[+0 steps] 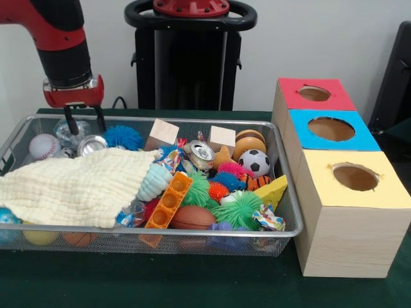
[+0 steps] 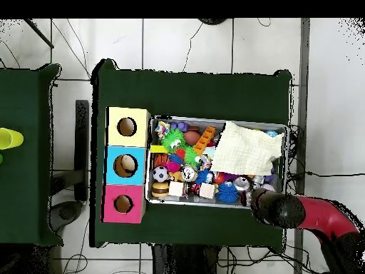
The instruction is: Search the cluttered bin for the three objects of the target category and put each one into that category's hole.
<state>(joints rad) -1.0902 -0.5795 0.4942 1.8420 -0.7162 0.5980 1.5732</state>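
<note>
Red-and-black arm (image 1: pixel 61 48), black-fingered gripper (image 1: pixel 84 120).

Wire-mesh bin (image 1: pixel 290 215): silver, shallow, rectangular, thick rim, long side running 9 to 3 o'clock in the front view, filling its left and centre; heaped with clutter, a pale cloth draped over its 9 o'clock half. In the overhead view the bin (image 2: pixel 288 153) sits at 3 o'clock of the row of boxes, just beside them

Clear plastic bottle (image 1: pixel 68 130): only a transparent rounded part shows, at the bin's 10 o'clock corner in the front view; label not visible; no others can be made out

Red-topped hole (image 1: pixel 314 94): small, round, empty, cut in the red top of the pale wooden box at 1 o'clock of the bin; overhead, hole (image 2: pixel 122 204) at the row's 6 o'clock end
</note>
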